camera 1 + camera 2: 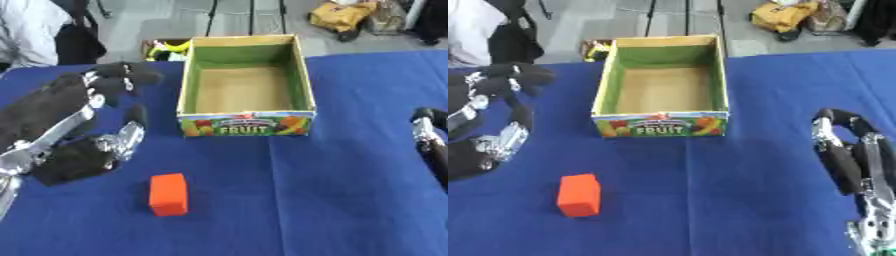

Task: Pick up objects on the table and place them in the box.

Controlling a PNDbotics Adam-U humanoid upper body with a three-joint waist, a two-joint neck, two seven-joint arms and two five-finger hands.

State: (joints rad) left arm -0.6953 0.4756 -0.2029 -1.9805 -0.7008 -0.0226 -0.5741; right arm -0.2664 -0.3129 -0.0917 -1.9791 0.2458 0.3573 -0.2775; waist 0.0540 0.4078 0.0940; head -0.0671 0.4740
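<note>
An orange block (168,194) lies on the blue table (306,200), in front of and left of the box. The cardboard fruit box (247,123) stands open at the middle back, with a green lining and nothing visible inside. My left hand (74,150) hovers at the left, above and left of the block, fingers spread and relaxed, holding nothing. My right hand (855,160) rests at the right edge with its fingers pointing forward and slightly curved, holding nothing.
Blue cloth covers the whole table. Behind the far edge, a small box with yellow-green things (166,49) sits on the floor beside the fruit box. A yellow bag (343,15) lies on the floor at the back right.
</note>
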